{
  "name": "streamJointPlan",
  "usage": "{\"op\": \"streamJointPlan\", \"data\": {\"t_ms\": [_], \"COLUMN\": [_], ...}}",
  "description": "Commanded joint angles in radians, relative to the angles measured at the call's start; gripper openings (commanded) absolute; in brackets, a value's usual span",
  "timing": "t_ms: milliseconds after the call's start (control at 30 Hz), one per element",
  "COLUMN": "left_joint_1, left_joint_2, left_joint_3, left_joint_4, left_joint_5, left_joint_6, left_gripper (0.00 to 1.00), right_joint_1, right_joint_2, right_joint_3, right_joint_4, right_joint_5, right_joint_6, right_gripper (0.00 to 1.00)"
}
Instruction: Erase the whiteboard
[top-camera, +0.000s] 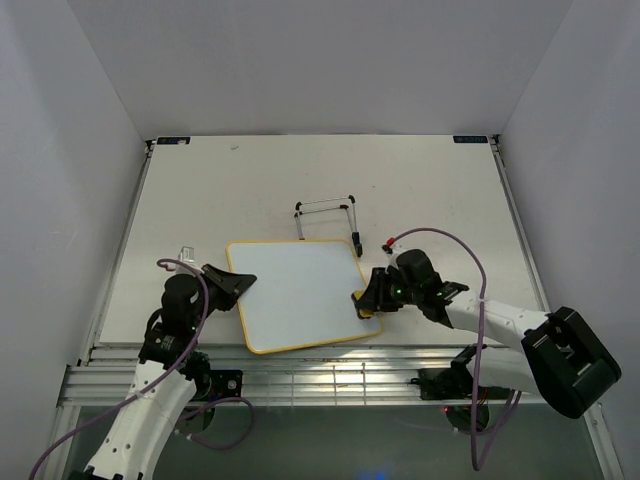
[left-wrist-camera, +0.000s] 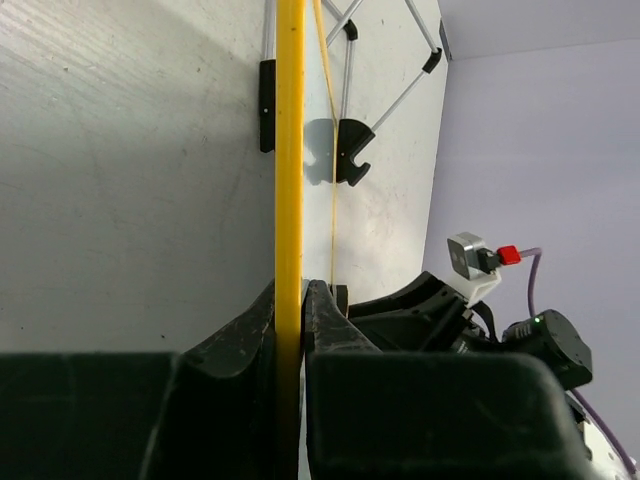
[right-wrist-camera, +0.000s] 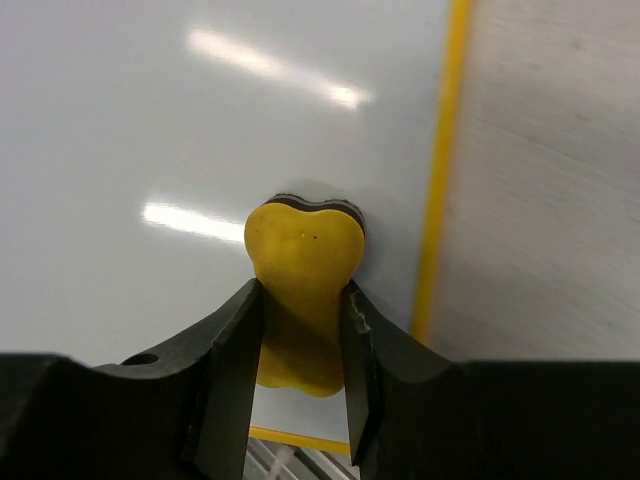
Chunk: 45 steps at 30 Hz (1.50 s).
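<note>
top view: whiteboard held tilted, left side raised off counter, wire stand at its 12 o'clock
left wrist: left tool pinched on whiteboard's yellow frame, 9 o'clock side
right wrist: right tool gripping yellow eraser on whiteboard, 3 o'clock edge

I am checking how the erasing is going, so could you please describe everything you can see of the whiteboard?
The whiteboard is a glossy white rectangle with rounded corners and a thin yellow frame. It is slightly rotated and held tilted, its left edge raised above the table, just in front of the wire easel. No marks show on it, only glare. The left gripper is shut on its left frame edge. The yellow eraser, held in the right gripper, rests on its surface near the right edge.
</note>
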Motion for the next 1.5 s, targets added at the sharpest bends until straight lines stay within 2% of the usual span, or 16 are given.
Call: {"op": "streamJointPlan", "data": {"t_ms": [0, 167, 367, 500, 633, 733, 833, 933, 1000, 1067, 1167, 1467], "left_joint_1": [-0.008, -0.008, -0.008, -0.008, -0.008, -0.008, -0.009, -0.008, -0.009, -0.008, -0.008, -0.008], "left_joint_2": [0.013, 0.011, -0.001, -0.02, -0.044, -0.046, -0.044, -0.034, -0.027, -0.017, -0.007, 0.035], "left_joint_3": [0.038, 0.069, 0.096, 0.109, 0.113, 0.121, 0.132, 0.153, 0.164, 0.179, 0.197, 0.244], "left_joint_4": [-0.099, -0.099, -0.099, -0.098, -0.067, -0.047, -0.033, -0.033, -0.032, -0.029, -0.012, 0.144], "left_joint_5": [0.039, 0.077, 0.125, 0.14, 0.168, 0.194, 0.205, 0.206, 0.206, 0.208, 0.218, 0.286], "left_joint_6": [0.113, 0.122, 0.118, 0.104, 0.102, 0.096, 0.089, 0.089, 0.087, 0.084, 0.073, 0.044], "left_gripper": [0.0, 0.0, 0.0, 0.0, 0.0, 0.0, 0.0, 0.0, 0.0, 0.0, 0.0, 0.0], "right_joint_1": [-0.087, -0.18, -0.294, -0.423, -0.499, -0.565, -0.601, -0.601, -0.602, -0.601, -0.602, -0.608], "right_joint_2": [0.019, -0.1, -0.2, -0.126, -0.038, 0.031, 0.091, 0.111, 0.108, 0.087, 0.044, -0.117], "right_joint_3": [-0.135, -0.143, 0.032, 0.137, 0.192, 0.215, 0.233, 0.242, 0.241, 0.236, 0.238, 0.278], "right_joint_4": [-0.216, -0.286, -0.449, -0.529, -0.544, -0.54, -0.535, -0.521, -0.518, -0.518, -0.526, -0.615], "right_joint_5": [-0.018, -0.035, 0.051, 0.119, 0.255, 0.321, 0.302, 0.301, 0.285, 0.275, 0.286, 0.295], "right_joint_6": [-0.022, -0.033, -0.113, -0.196, -0.232, -0.265, -0.272, -0.268, -0.266, -0.263, -0.265, -0.274], "right_gripper": [0.18, 0.17, 0.18, 0.19, 0.22, 0.26, 0.32, 0.54, 0.57, 0.66, 0.73, 0.75]}}
